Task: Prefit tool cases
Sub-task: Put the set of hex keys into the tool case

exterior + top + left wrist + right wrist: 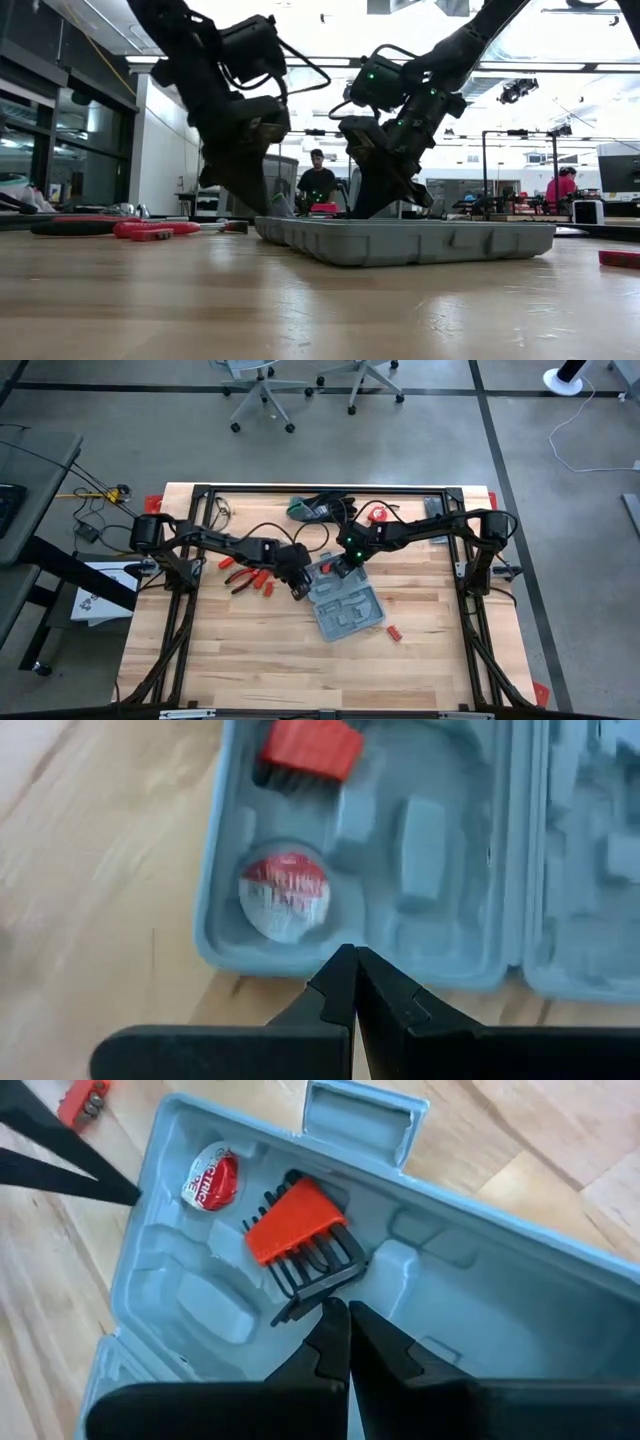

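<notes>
High view: tool case (347, 606) open flat, light stiff plastic, likely slippery; best taken by rim. Left gripper (297, 588) and right gripper (342, 570) above case, fingers pressed together, empty.

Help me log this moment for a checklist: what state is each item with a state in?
tool case: open, lying flat on the table.
red hex key holder: lying askew in the case, keys fanned out.
round red-and-white roll: seated in its recess.
left gripper: shut, at the case's edge.
right gripper: shut, at the hex keys.
</notes>
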Controlling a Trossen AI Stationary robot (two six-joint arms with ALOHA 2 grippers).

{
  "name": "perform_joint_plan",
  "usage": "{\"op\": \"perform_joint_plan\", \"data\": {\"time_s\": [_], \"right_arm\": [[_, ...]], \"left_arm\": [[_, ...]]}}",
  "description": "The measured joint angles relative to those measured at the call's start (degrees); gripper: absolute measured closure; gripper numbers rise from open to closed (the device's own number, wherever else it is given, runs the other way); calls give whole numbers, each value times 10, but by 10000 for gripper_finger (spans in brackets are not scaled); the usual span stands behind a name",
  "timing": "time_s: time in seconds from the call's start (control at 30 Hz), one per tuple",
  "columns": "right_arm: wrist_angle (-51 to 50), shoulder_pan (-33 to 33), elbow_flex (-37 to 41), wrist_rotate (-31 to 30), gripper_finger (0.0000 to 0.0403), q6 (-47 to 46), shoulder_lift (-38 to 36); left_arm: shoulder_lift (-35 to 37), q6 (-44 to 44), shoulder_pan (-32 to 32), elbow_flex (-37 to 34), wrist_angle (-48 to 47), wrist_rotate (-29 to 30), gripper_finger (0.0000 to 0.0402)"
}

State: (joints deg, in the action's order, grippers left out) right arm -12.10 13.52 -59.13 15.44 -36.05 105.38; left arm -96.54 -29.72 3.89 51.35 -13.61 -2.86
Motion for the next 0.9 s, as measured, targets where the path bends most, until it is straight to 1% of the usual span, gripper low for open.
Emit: {"op": "perform_joint_plan", "data": {"time_s": [0.17, 0.27, 0.4, 0.6, 0.73, 0.9], "right_arm": [[10, 12, 0, -2, 403, 0, 0], [30, 22, 0, -2, 403, -4, 0], [56, 31, 0, 18, 403, -11, 9], [49, 30, -1, 28, 403, -21, 26], [29, 30, 0, 30, 403, -11, 6], [14, 31, 0, 19, 403, 2, -19]], "left_arm": [[-18, -1, 7, 0, 11, -18, 401], [-20, -1, 5, 1, 12, -16, 401], [-20, -1, 4, 0, 14, -16, 401], [-21, 8, 5, 0, 9, -16, 401], [-15, -3, 1, -1, 7, -19, 401], [13, -16, -9, -1, -5, -5, 401]]}}
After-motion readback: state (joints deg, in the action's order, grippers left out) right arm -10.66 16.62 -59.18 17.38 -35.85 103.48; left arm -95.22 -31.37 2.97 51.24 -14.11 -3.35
